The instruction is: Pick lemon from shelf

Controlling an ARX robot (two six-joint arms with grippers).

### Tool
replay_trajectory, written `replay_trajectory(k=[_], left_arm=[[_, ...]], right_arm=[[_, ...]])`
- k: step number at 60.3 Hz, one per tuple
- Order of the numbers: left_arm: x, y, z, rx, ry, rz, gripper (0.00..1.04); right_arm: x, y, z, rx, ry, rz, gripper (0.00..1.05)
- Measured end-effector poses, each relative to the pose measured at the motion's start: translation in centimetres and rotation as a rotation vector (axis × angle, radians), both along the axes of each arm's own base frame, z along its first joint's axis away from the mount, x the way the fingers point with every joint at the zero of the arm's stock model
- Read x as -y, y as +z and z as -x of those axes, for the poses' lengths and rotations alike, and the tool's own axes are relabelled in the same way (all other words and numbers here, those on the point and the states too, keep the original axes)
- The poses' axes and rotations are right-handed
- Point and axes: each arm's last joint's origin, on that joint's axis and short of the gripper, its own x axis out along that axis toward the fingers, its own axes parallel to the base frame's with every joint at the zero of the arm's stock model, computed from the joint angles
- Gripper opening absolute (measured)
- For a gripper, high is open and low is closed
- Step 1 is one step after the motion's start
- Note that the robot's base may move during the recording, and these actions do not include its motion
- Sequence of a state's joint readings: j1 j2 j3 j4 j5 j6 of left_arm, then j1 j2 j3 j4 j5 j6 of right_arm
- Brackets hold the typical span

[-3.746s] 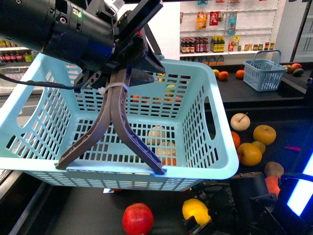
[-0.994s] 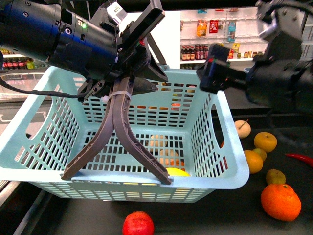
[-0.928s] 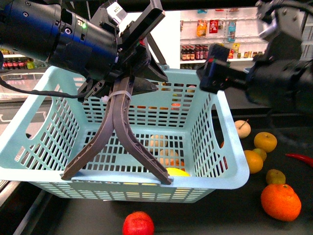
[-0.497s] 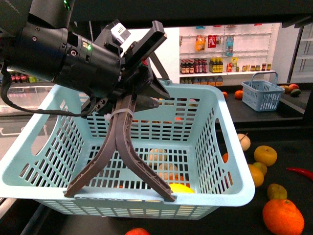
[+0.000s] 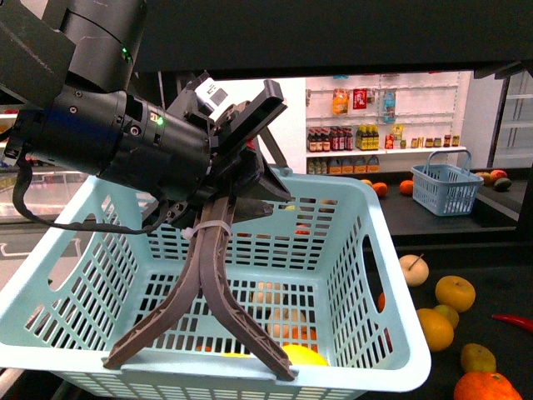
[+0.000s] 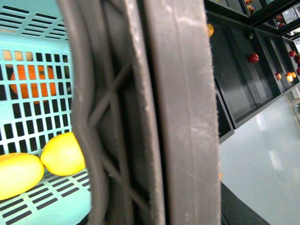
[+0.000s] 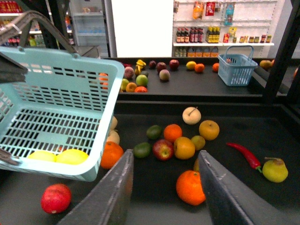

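My left gripper [image 5: 223,215] is shut on the grey basket handle [image 5: 208,283] and holds a light blue basket [image 5: 391,283] above the black shelf deck [image 5: 491,267]. A yellow lemon [image 5: 301,356] lies on the basket floor near its front wall. The left wrist view shows the handle [image 6: 140,117] close up and two lemons [image 6: 63,153] side by side behind it. In the right wrist view the lemons [image 7: 71,156] show in the basket [image 7: 108,93]. My right gripper [image 7: 164,157] is open and empty, above the deck [image 7: 154,197] beside the basket.
Loose fruit lies on the deck: an orange [image 7: 191,186], a red apple [image 7: 162,149], a pomegranate [image 7: 55,198], a red chilli [image 7: 243,154] and several others. A small blue basket [image 7: 236,69] stands on the far shelf. A black upright [image 7: 279,51] rises at the right.
The lemon that lay on the deck in front is now inside the basket. My right arm was beside the basket and has left the front view. The basket now sits lower in the front view.
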State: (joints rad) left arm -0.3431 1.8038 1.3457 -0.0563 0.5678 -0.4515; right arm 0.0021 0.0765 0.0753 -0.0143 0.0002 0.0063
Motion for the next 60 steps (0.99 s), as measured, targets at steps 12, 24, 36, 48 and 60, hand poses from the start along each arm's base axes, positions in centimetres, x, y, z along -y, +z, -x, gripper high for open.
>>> replay_trajectory(k=[12,24,36,48,60], left_arm=[[0.0,0.0,0.0,0.000,-0.003,0.001,0.27],[0.0,0.0,0.0,0.001,-0.002,0.000,0.27],[0.0,0.0,0.0,0.001,-0.001,-0.001,0.27],[0.0,0.0,0.0,0.001,-0.002,0.000,0.27],[0.0,0.0,0.0,0.001,-0.002,0.000,0.27]], right_arm=[[0.0,-1.4,0.1,0.019,0.000,0.003,0.03],[0.0,-1.4,0.1,0.023,0.000,0.003,0.03],[0.0,-1.4,0.1,0.023,0.000,0.004,0.09],[0.0,-1.4,0.1,0.023,0.000,0.004,0.42],[0.0,-1.4,0.1,0.023,0.000,0.004,0.73]])
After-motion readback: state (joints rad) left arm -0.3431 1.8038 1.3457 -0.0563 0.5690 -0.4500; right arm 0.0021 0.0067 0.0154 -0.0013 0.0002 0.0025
